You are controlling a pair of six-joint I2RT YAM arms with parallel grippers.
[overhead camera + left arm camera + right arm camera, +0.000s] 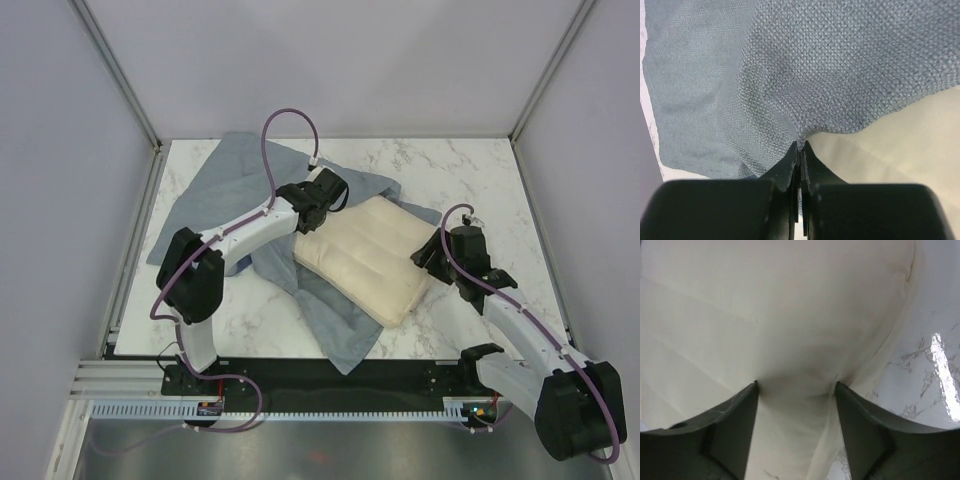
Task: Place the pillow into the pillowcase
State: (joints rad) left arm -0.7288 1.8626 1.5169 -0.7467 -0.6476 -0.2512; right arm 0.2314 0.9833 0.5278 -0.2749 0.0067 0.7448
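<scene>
From above, mid-frame: cream, channel-quilted rectangular soft pillow lying on rumpled grey-blue fabric pillowcase, spread over white marbled tabletop. Only in left wrist view: left gripper clenched on coarse-weave pillowcase edge. Only in right wrist view: right gripper closing on bunched smooth pillow end.

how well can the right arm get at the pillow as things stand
Yes, it seems: the right gripper sits at the right end of the pillow, fingers either side of a fold of it, nothing else in the way.
</scene>
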